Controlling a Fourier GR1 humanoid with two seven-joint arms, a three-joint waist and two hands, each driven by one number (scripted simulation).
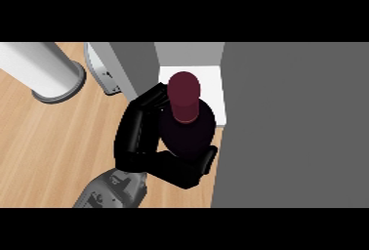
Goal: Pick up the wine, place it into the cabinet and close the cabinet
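Observation:
The wine bottle (184, 95) stands upright, seen from above: a dark red capped neck over a near-black body. My left hand (135, 133) is shut on it, fingers wrapped round the left and far side and the thumb (193, 172) round the near side. The bottle is held at the mouth of the grey cabinet (296, 122), its neck over the white inner floor (196, 72). The cabinet's grey door (135, 62) stands open, just right of the opening. My right hand shows nowhere.
A white cylinder with a grey base ring (42, 68) stands on the wooden counter (51, 146) at the upper left. A grey-and-white fitting (103, 68) sits just left of the cabinet's left side wall. The cabinet's open door fills the right side of the view.

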